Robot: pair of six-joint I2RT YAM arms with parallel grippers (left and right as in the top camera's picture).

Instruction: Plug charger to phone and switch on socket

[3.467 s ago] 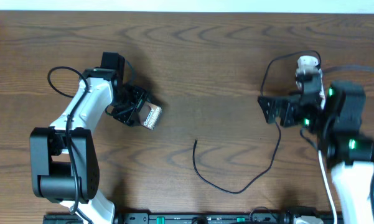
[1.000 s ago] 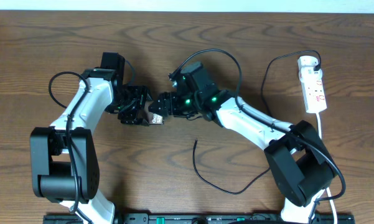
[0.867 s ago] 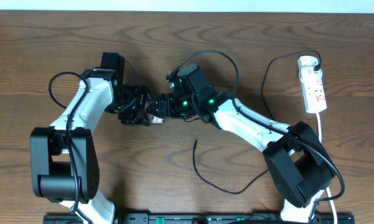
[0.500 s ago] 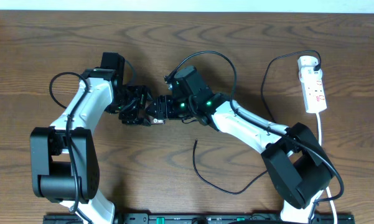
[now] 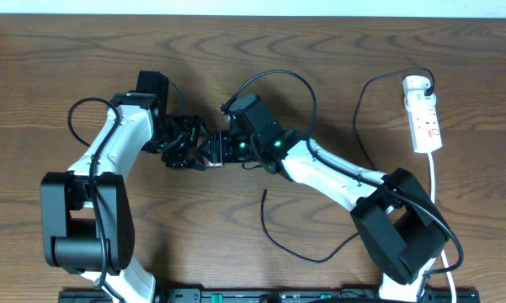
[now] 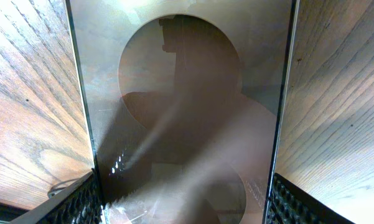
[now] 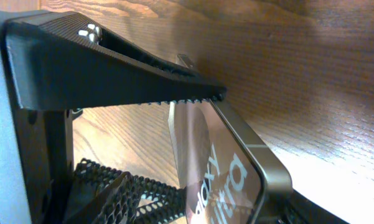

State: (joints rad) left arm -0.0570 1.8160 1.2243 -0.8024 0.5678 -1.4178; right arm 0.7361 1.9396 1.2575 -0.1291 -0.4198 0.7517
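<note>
The left hand [image 5: 189, 151] was clenched on the phone [image 6: 180, 112] at mid-worktop [image 5: 320, 50]; the right hand [image 5: 215, 149] straddled it too (clamped or not, I cannot tell). Opposing tugs could twist the phone loose, while the charger [image 5: 318, 260] lay unplugged, well apart

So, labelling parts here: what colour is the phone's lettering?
White lettering on the dark-brown phone, clearest in the right wrist view.

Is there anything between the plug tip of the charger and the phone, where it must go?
Nothing lies on the table between the plug tip and the phone. But the right gripper sits at the phone's end facing the tip; the left gripper clamps the phone's sides.
</note>
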